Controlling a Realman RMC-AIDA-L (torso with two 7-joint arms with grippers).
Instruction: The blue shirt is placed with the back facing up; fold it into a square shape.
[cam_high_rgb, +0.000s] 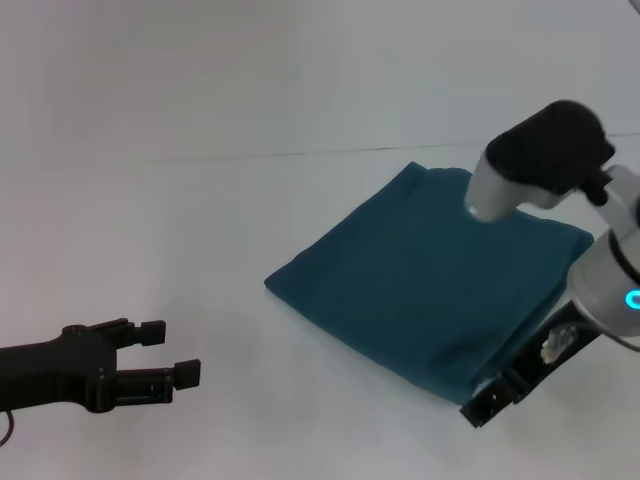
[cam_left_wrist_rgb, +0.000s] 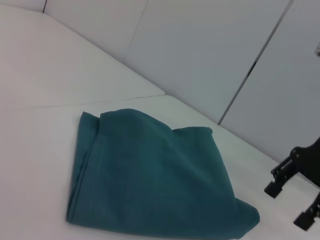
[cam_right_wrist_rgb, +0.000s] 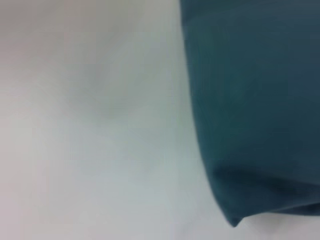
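Left gripper (cam_high_rgb: 172, 354) low at near left, jaws spread, well apart from folded blue shirt (cam_high_rgb: 430, 280); right gripper (cam_high_rgb: 500, 392) at its near corner, jaws open.

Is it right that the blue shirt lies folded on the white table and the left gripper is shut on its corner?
Not quite. In the head view the left gripper is open and apart from the blue shirt, holding nothing. The shirt does lie folded on the white table.

One shirt (cam_high_rgb: 425, 275), folded, mid-right of the head view. Two grippers: the left gripper (cam_high_rgb: 170, 355) lower left, the right gripper (cam_high_rgb: 500, 395) lower right.
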